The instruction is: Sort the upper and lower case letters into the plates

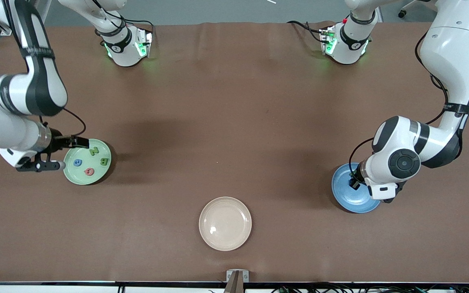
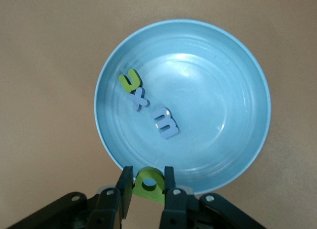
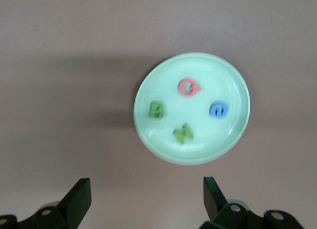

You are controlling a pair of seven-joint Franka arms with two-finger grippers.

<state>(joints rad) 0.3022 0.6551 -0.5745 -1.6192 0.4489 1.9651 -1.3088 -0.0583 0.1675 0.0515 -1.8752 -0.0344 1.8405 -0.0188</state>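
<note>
Three plates lie on the table [image 1: 234, 122], well apart. Toward the right arm's end is the green plate [image 1: 71, 176]; it carries four letters: a green N [image 1: 93, 151], a green B [image 1: 104, 161], a blue letter [image 1: 78, 162] and a pink Q [image 1: 89, 171]. The right gripper [image 1: 55, 154] hangs by that plate's edge, just off the rim toward the table end, its fingers [image 3: 79, 201] spread wide with nothing between them.

In the middle, nearest the front camera, sits the cream plate [image 1: 225, 223], bare.

Toward the left arm's end is the blue plate [image 1: 350, 195]. Inside it lie three letters in a row: a green u [image 2: 130, 81], a blue x [image 2: 139, 98] touching it, and a blue m [image 2: 165, 123] just beside that; the row runs slanting from near the rim toward the plate's centre. The left gripper [image 2: 148, 187] is over this plate's rim, pinching a fourth one, a green letter [image 2: 149, 183] with a round hole; its long axis cannot be told.

The table is covered in plain brown cloth. Both arm bases [image 1: 126, 47] show green lights, and grey floor lies at the table's edge by them.
</note>
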